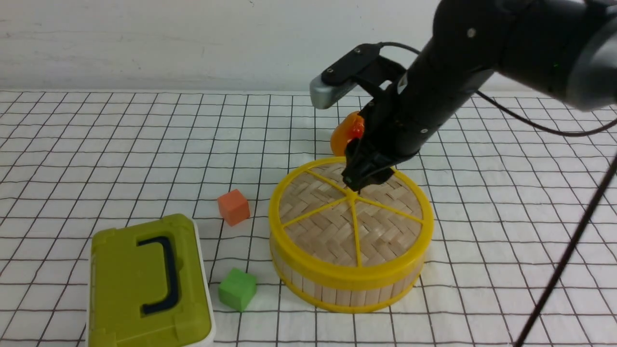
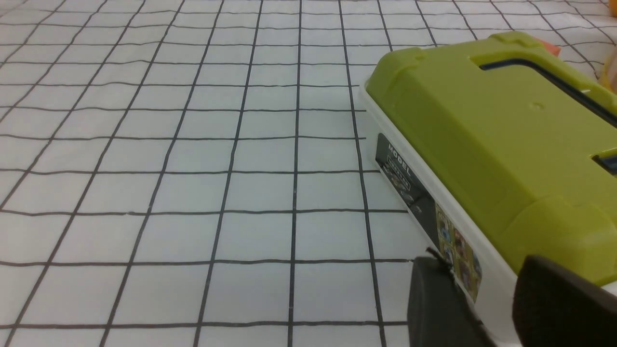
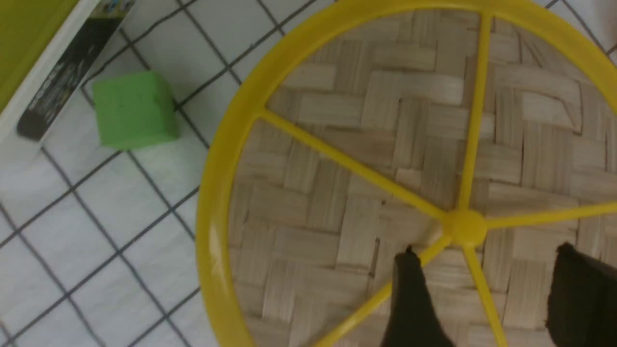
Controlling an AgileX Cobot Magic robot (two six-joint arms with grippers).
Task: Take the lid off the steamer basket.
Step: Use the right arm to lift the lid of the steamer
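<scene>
The lid (image 1: 337, 221), woven tan bamboo with a yellow rim and yellow spokes, sits closed on the steamer basket (image 1: 347, 294), whose pale slat wall shows below it. My right gripper (image 1: 355, 183) hangs just above the lid's centre hub (image 3: 465, 226). In the right wrist view the gripper (image 3: 486, 250) is open, its two dark fingers standing either side of a spoke, over the lid (image 3: 337, 159). My left gripper (image 2: 482, 262) is open and empty, low over the cloth beside the olive-green box. It does not show in the front view.
An olive-green box (image 1: 149, 284) with a dark handle lies at the front left and also shows in the left wrist view (image 2: 491, 130). An orange cube (image 1: 234, 206) and a green cube (image 1: 237, 288) lie between box and basket. An orange object (image 1: 346, 132) sits behind the basket. A cable (image 1: 569, 250) crosses the right side.
</scene>
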